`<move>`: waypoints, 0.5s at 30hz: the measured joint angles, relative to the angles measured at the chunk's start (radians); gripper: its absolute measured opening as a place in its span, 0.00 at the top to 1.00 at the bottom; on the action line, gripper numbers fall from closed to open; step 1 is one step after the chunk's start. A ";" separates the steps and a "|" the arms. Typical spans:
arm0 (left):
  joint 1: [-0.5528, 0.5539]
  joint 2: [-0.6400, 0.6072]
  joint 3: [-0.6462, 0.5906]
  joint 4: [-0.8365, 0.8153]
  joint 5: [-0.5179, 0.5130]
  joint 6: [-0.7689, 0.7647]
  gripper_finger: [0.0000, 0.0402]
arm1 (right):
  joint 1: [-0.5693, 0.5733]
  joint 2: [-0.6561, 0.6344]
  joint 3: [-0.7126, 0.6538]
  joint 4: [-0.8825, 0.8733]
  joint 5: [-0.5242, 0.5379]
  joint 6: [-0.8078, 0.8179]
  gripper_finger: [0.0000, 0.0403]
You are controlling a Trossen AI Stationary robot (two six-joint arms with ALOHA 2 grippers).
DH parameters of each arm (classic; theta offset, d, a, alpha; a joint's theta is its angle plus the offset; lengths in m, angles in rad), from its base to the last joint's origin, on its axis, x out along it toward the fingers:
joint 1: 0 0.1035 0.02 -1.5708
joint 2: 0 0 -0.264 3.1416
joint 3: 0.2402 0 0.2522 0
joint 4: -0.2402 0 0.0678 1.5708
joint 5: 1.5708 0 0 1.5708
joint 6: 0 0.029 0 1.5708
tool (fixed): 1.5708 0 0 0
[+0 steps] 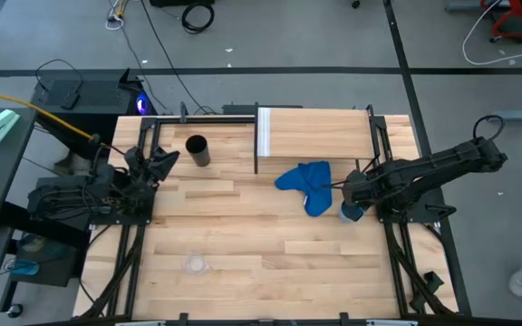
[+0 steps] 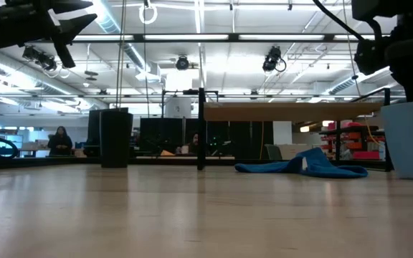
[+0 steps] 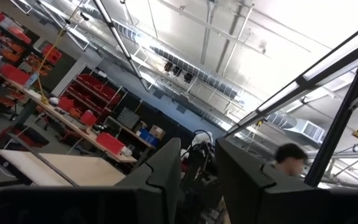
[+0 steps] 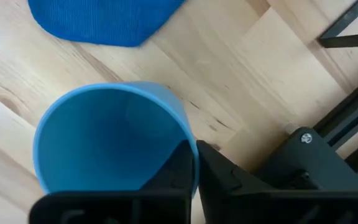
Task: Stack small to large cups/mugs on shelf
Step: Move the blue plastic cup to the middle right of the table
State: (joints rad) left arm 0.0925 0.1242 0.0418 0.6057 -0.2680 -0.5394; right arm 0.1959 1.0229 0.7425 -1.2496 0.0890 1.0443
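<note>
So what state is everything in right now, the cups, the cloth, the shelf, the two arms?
Black tumbler: upright on the table, untouched.
Blue cup: upright on the table, right gripper at its rim.
Clear glass: standing alone near the table's front.
Blue cloth: crumpled on the table.
Shelf: nothing on it.
Left gripper: raised, holding nothing.

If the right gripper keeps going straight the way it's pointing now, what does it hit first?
Most likely the blue cup. The right gripper points down at it, one finger already looking inside the rim. Beyond the cup lies only the tabletop.
</note>
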 joint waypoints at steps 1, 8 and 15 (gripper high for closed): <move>0.000 0.000 0.000 0.001 0.000 0.000 0.73 | 0.000 0.000 0.000 0.000 0.000 0.000 0.92; 0.000 0.000 0.000 0.002 0.000 0.000 0.73 | 0.000 0.000 0.000 -0.001 0.008 0.000 0.84; 0.000 0.000 0.000 0.002 0.000 0.001 0.73 | 0.000 0.000 0.001 -0.013 0.010 0.001 0.81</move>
State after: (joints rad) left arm 0.0921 0.1240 0.0418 0.6075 -0.2680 -0.5386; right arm 0.1963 1.0225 0.7435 -1.2630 0.0990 1.0452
